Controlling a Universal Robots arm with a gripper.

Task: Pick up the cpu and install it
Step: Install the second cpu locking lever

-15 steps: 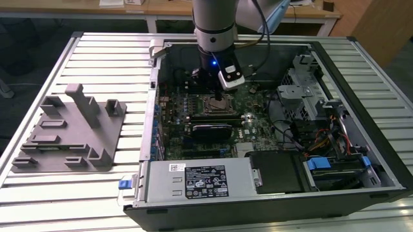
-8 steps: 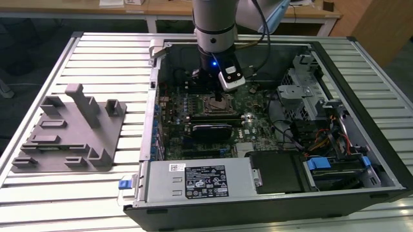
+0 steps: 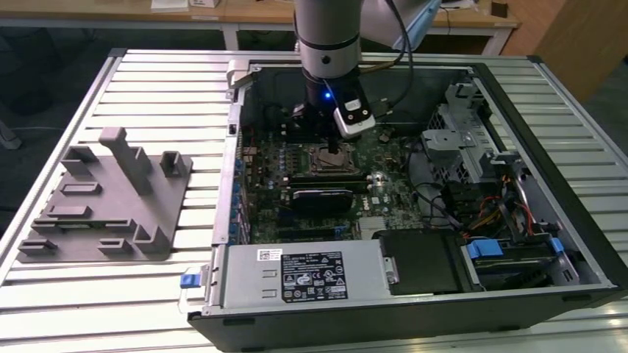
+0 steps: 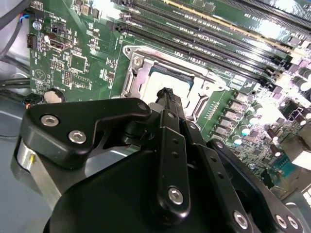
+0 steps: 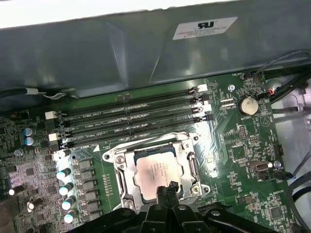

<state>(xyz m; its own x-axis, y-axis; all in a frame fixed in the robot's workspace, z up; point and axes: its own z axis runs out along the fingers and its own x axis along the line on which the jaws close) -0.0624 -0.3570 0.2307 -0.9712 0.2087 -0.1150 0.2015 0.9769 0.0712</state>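
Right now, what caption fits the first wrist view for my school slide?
The gripper hovers at the edge of the cpu, which lies in its socket on the green motherboard.

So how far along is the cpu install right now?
The cpu already lies flat inside the socket frame on the motherboard, seen in both wrist views. The claw sits right over its edge; it is shut and holds nothing. The frame looks open around the chip, so nothing shows it clamped down.

We see the small flat square CPU with pale silvery metal top lying level inside the metal-framed socket.
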